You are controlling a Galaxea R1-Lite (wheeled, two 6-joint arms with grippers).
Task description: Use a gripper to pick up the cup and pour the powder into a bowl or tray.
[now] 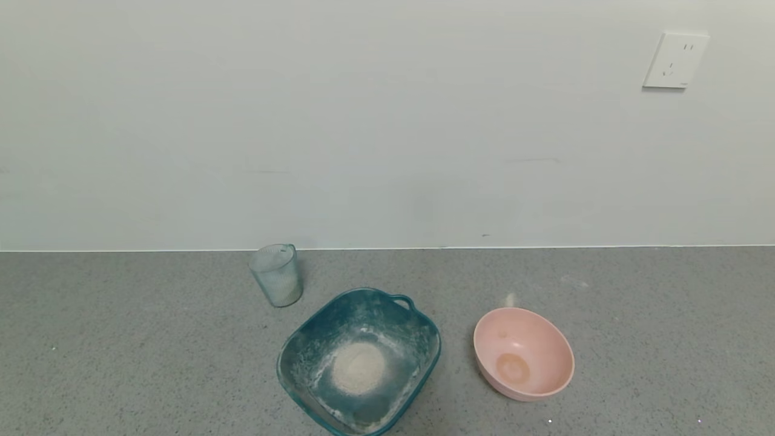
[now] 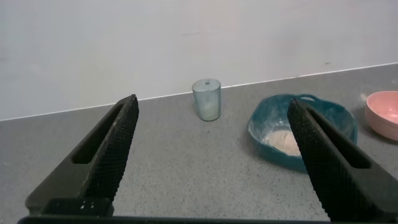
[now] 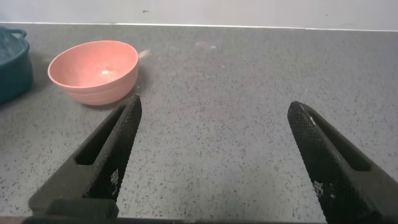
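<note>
The ribbed pale blue-grey cup (image 1: 277,274) stands upright on the grey counter near the wall, also seen in the left wrist view (image 2: 206,98). The teal tray (image 1: 412,330) sits in front and to the right of it, with a round heap of off-white powder (image 1: 358,367) in its middle; the tray (image 2: 323,115) and powder (image 2: 281,140) show in the left wrist view too. My left gripper (image 2: 212,106) is open and empty, well short of the cup. My right gripper (image 3: 214,109) is open and empty over bare counter. Neither gripper shows in the head view.
A round pink bowl (image 1: 524,352) stands right of the tray; it shows in the right wrist view (image 3: 93,70) and at the left wrist view's edge (image 2: 384,112). A white wall with a socket (image 1: 675,59) rises behind the counter.
</note>
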